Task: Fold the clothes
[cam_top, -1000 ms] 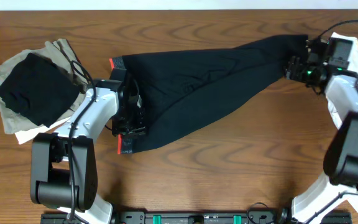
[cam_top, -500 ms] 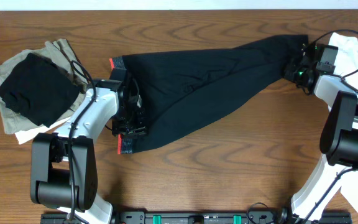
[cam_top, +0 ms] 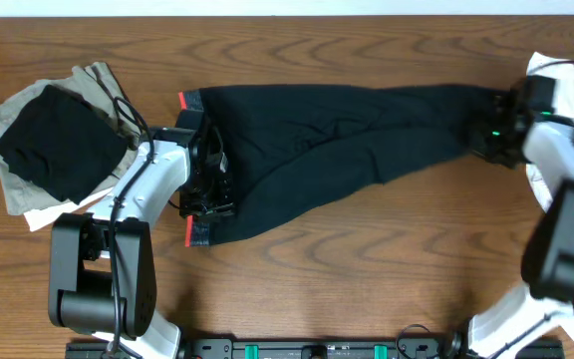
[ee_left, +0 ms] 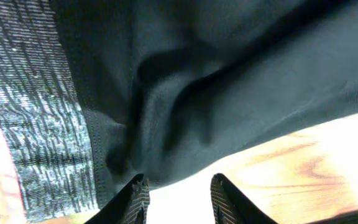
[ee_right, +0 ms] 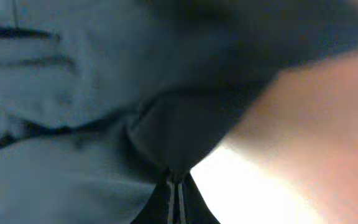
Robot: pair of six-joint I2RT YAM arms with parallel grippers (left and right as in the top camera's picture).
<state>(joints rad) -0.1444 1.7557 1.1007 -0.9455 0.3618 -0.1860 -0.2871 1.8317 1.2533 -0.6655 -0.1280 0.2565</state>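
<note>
While the leggings (cam_top: 317, 140) lay stretched full length across the table (cam_top: 367, 279) with no fold yet made, the right gripper (ee_right: 176, 182) was clamped on the ankle end and the left gripper (ee_left: 178, 194) stood part-open at the waistband (ee_left: 36, 124), gripping nothing visible, so all folding remained.

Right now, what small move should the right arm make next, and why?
Probably finish pulling the leg end toward the front and let it go, to spread the legs apart. The right jaws are shut on the leggings at that end, and the garment lies stretched out, unfolded.
</note>
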